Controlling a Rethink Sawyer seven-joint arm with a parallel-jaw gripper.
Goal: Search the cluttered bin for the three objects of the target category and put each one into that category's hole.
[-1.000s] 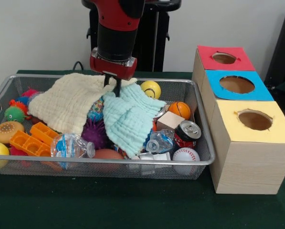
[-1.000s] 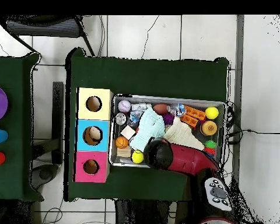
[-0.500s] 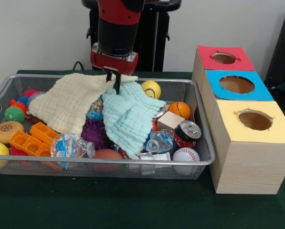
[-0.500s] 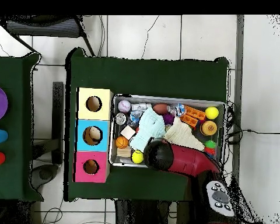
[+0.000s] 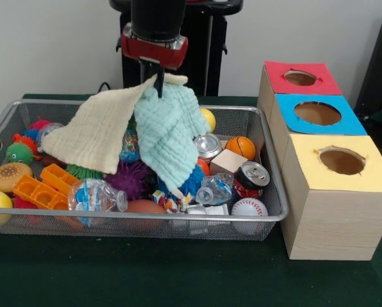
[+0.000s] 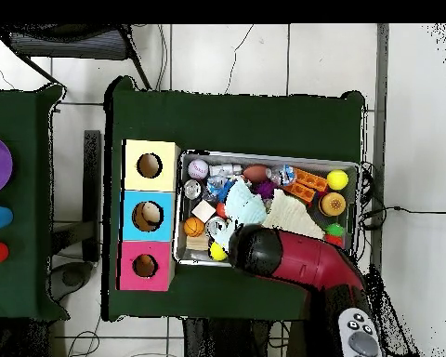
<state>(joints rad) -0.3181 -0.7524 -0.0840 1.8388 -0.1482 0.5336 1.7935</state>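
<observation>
My gripper (image 5: 157, 82) hangs above the back middle of the silver wire-mesh bin (image 5: 270, 214). It is shut on two cloths at once, a mint-green cloth (image 5: 166, 137) and a cream cloth (image 5: 98, 131). Both hang from it like a tent, with their lower edges resting on the clutter. In the overhead view the arm (image 6: 287, 258) covers the gripper, and the bin (image 6: 268, 156) shows beside the boxes. The small string-loop toys, the tan-orange green-tufted one and the pale yellow one, are hidden or out of view.
Three boxes with top holes stand right of the bin: red (image 5: 299, 78), blue (image 5: 317, 114), yellow (image 5: 342, 161). The bin holds a purple spiky ball (image 5: 130, 178), orange blocks (image 5: 43, 185), a plastic bottle (image 5: 95, 196), a soda can (image 5: 251, 176), a baseball (image 5: 249, 208) and a mini basketball (image 5: 241, 146).
The gripper has risen with both cloths pinched in it, pulling them up off the clutter. A silver can, a green spiky ball and more of the purple ball now show.
</observation>
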